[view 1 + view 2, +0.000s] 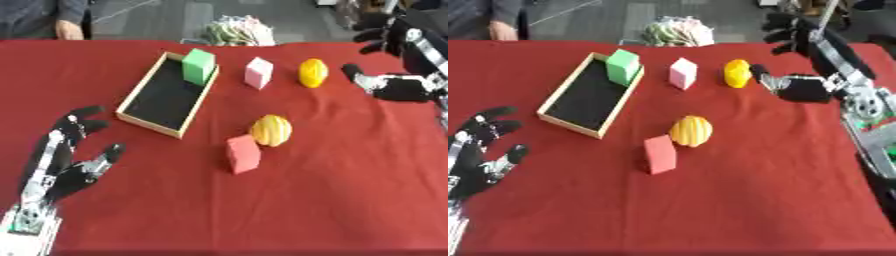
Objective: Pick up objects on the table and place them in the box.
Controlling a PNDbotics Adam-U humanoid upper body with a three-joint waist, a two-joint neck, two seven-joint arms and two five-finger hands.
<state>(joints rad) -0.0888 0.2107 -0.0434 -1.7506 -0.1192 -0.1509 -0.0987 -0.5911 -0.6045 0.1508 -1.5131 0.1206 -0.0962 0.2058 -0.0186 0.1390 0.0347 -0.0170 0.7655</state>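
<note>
A wooden box (pixel 149 125) with a black inside lies at the middle left of the red table. A green block (pixel 199 65) stands in its far right corner, against the rim. To its right sit a pale pink cube (pixel 258 72) and a yellow rounded object (pixel 312 73). Nearer me are an orange ribbed object (pixel 271 130) and a red block (pixel 243 153), close together. My right hand (pixel 802 89) hovers open just right of the yellow object, thumb toward it, holding nothing. My left hand (pixel 66 165) hovers open at the lower left.
A pale crumpled bundle (pixel 238 31) lies just past the table's far edge. The red cloth (pixel 332 200) stretches bare across the near and right parts of the table.
</note>
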